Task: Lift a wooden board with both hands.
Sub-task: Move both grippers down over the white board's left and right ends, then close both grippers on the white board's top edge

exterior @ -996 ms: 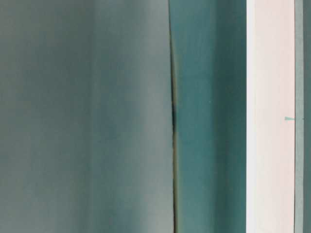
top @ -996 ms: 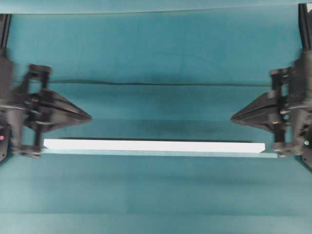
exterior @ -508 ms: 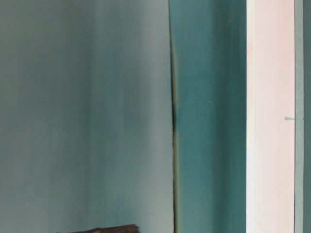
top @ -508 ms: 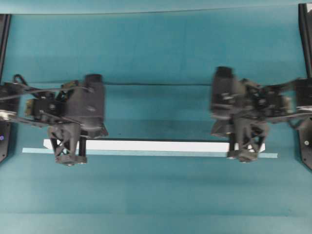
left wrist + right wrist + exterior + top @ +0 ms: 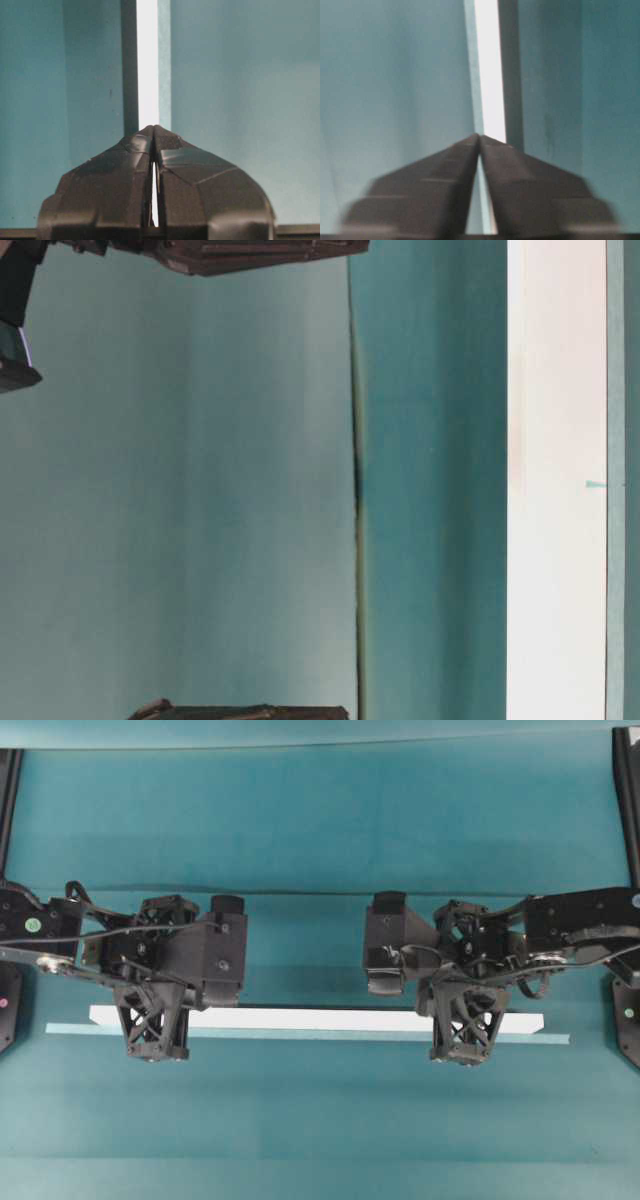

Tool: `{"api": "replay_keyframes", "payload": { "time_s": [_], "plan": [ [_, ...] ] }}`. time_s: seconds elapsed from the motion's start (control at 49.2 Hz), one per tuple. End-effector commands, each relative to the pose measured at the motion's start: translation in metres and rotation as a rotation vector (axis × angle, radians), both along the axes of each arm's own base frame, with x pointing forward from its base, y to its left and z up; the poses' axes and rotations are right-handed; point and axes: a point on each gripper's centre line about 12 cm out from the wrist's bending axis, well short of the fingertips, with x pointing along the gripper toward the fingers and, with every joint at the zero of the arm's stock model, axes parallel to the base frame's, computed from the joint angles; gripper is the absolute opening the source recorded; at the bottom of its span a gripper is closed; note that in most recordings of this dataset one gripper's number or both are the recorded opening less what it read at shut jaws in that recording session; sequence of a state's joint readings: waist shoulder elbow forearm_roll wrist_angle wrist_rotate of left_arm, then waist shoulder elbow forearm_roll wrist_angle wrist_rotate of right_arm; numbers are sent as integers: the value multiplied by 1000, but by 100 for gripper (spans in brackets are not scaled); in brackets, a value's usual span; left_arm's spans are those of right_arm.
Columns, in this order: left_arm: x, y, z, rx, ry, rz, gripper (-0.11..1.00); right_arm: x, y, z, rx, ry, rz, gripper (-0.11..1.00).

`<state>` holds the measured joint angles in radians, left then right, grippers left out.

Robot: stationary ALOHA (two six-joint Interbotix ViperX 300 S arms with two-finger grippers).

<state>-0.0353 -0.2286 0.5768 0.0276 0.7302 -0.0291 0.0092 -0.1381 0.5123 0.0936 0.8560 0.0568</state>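
So the board (image 5: 320, 1018) sits flat at about 6 o'clock of centre, left gripper (image 5: 152, 1030) and right gripper (image 5: 466, 1035) both pressed together over its ends, grasp and lift not yet done.

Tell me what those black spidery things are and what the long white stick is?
They are two robot arms, and each ends in a hand with two pointed fingers. One picture looks straight down from above: the left hand and the right hand are over the wooden board, the long white stick, which lies on a blue-green table. A thin pale strip runs along its edge. Two more pictures come from little cameras on the arms, looking past the fingers, which are pressed together, so nothing is held yet. The last picture is a side camera that mostly sees the board and table.
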Motion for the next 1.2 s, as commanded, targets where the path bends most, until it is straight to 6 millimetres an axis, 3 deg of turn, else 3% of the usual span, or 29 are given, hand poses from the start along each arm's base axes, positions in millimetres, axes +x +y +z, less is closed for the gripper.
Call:
{"api": "replay_keyframes", "payload": {
  "time_s": [0.0,0.081,0.163,0.264,0.427,0.508,0.955,1.179],
  "plan": [
    [2,1,5,1,-26,1,-2,3,1,-3,0,4,7,56],
    [3,0,4,-4,-32,8,-1,2,2,-7,-4,19,12,79],
    [2,1,1,-7,-31,16,8,2,2,-12,-8,36,14,93],
    [-1,1,-5,-9,-15,21,31,4,2,-18,-8,49,13,94],
    [-7,3,-22,-22,33,56,81,5,1,-29,-14,79,15,94],
    [-10,3,-33,-24,49,60,96,4,1,-37,-20,102,23,94],
    [-3,6,-94,-32,93,80,98,0,0,-74,-28,111,21,94],
    [0,7,-109,-34,90,84,98,1,-1,-98,-31,119,17,94]
  ]
}}
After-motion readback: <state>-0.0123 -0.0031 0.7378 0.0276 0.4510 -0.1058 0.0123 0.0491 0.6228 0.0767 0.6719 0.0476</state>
